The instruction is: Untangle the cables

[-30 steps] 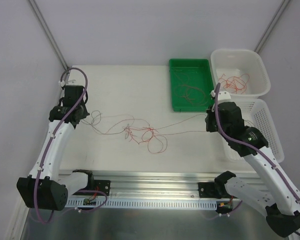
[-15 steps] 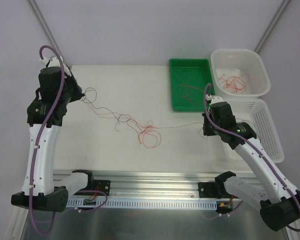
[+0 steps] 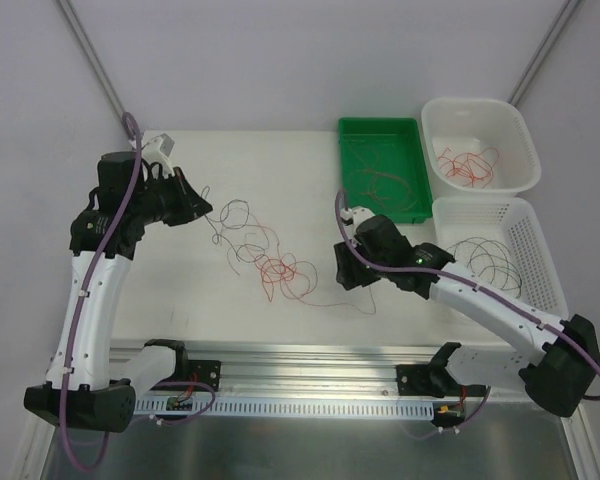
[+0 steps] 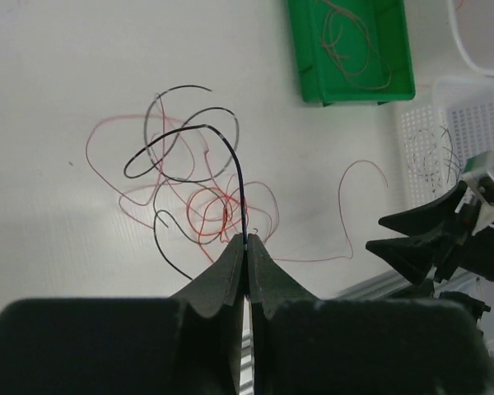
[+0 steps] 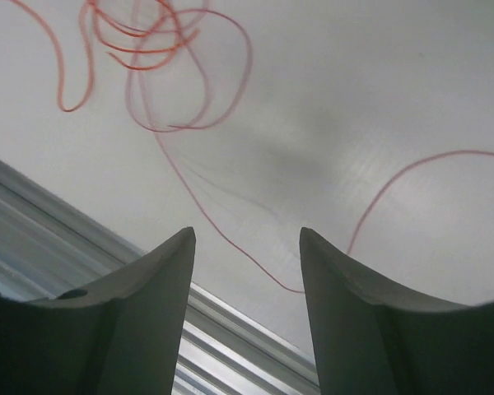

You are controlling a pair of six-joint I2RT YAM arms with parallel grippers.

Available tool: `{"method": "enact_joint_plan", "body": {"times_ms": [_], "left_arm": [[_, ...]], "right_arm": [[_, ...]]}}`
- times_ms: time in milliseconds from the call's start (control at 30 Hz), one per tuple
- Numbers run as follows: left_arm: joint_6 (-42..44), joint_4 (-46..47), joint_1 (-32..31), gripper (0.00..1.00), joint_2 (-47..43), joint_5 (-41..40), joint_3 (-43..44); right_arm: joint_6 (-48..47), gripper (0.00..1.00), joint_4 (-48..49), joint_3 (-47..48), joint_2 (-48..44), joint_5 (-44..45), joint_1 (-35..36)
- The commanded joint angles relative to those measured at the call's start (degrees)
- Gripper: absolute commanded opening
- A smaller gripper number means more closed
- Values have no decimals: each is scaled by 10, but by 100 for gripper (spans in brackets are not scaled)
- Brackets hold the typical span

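The cables are thin red, orange and dark wires bunched in a loose tangle on the white table. My left gripper hangs above the table left of the tangle. In the left wrist view it is shut on a black cable that arcs up from the tangle. My right gripper is low at the tangle's right side and is open. A single red cable lies on the table under its jaws, apart from both fingers.
A green tray holds thin cables. A white bin holds red cables, and a white basket holds dark ones. The metal rail runs along the near table edge, close under my right gripper.
The right gripper has opened, let go of its cable and swung left to the tangle. The left arm brought the black cable rightward. The stretched cables have gone slack and bunched.
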Motion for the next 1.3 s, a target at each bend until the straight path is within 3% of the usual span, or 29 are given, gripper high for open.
{"method": "enact_joint_plan", "body": {"times_ms": [0,133,400,767,900,1033,1133,1267], "left_arm": [[-5,12,-8,0,-7,10,-50],[1,25,-10,0,-7,-16,-111],[6,42,-12,0,-16,-26,-159],[9,56,-13,0,-12,-36,-186],[9,62,-13,0,-8,-50,-196],[9,72,-13,0,-2,-63,-207],[15,78,-13,0,11,-107,-220],[36,77,-13,0,32,-199,-248]], "right_arm": [[35,57,96,50,13,47,71],[63,58,190,60,63,54,141],[121,50,301,113,237,11,169],[206,43,336,170,388,14,205],[208,36,320,175,403,18,204],[193,12,291,174,395,26,206],[164,1,254,182,353,34,211],[85,1,139,225,235,39,211]]}}
